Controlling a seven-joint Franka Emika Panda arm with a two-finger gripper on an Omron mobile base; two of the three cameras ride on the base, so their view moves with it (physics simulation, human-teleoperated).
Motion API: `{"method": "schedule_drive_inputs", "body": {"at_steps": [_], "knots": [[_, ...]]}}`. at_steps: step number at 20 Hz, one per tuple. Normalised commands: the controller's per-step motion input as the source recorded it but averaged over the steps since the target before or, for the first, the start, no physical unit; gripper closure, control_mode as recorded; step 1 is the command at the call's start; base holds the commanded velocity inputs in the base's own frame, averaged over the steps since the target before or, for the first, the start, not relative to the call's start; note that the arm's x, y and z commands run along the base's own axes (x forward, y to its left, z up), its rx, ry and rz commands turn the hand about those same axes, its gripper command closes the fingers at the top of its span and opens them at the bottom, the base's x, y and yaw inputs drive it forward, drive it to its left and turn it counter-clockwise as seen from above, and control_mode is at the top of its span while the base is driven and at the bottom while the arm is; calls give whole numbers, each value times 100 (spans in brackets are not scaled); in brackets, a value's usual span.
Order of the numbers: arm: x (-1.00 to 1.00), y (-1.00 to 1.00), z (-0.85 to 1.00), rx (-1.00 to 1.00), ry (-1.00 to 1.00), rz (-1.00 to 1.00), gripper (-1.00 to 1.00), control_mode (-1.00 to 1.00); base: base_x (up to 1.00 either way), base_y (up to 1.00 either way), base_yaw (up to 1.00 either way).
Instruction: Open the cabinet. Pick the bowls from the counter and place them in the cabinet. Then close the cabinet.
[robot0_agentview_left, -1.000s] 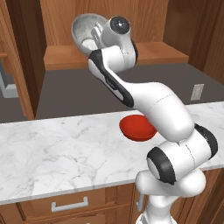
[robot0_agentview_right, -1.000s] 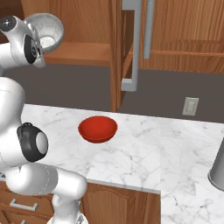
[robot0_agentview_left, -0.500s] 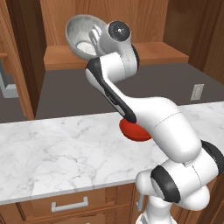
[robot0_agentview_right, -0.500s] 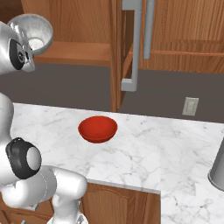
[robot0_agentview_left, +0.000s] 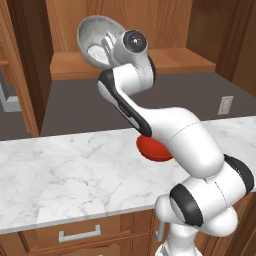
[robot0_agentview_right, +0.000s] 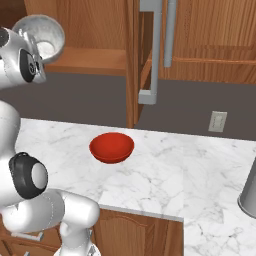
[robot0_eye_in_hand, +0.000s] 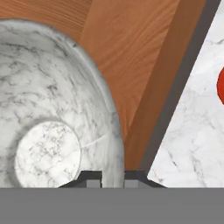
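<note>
Bare cabinet shelf beside marble bowl, open door rightward.

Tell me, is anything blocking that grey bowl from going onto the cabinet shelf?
Nothing visible is. The gripper holds the marble bowl by its rim, tilted, in front of the open cabinet. The wooden shelf beneath looks bare, and the door is swung aside to the right.

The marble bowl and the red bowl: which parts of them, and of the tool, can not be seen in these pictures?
- Marble bowl: its right rim, left base view, hidden by the wrist.
- Tool: fingertips cut off by the bottom band, hand view; they straddle the bowl's rim.
- Red bowl: its right part, left base view, behind the arm; hand view, cut off at the right edge.
- Cabinet shelf: whether the marble bowl touches it.
</note>
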Motion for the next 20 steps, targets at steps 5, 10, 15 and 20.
{"method": "schedule_drive_inputs", "body": {"at_steps": [5,10,15,20], "knots": [[-3,6,1,0,0,1,-100,-100,0,0,0],[-26,0,22,-1,-9,3,-100,-100,0,0,0],[-26,0,38,-2,-16,4,-100,-100,0,0,0],[0,0,22,0,-8,1,-100,-100,0,0,0]]}}
